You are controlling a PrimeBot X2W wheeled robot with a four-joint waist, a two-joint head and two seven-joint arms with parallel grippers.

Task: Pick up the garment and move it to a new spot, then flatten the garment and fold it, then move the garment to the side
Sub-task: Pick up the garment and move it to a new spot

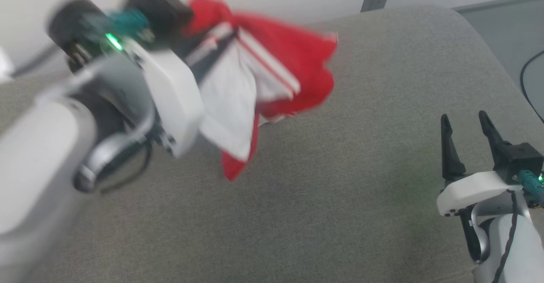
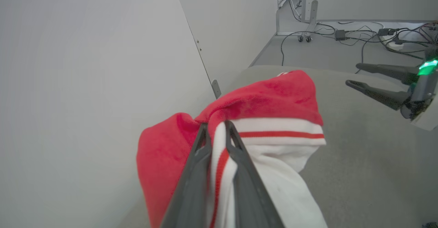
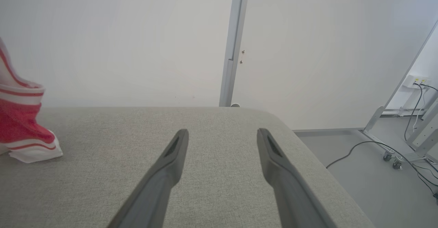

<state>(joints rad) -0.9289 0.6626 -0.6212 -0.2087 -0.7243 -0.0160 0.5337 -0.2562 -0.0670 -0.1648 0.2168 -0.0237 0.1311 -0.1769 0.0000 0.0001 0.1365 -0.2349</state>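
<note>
The garment (image 1: 280,58), bright red with white sleeve panels and striped trim, hangs bunched above the grey padded surface (image 1: 340,198) at the upper left of the head view. My left gripper (image 2: 217,127) is shut on its striped trim band, with red fabric (image 2: 273,94) draped over the fingertips. The head view blurs the left arm. My right gripper (image 1: 463,121) stands open at the lower right, well above the surface, nothing between its fingers (image 3: 171,152). A hanging part of the garment (image 3: 24,128) touches the surface at the left edge of the right wrist view.
The grey surface ends in a rounded far-right corner (image 3: 273,118) with a white wall behind it. A metal post (image 3: 234,43) stands against the wall. Cables (image 2: 342,34) and wheeled frames lie on the floor beyond the surface's right edge.
</note>
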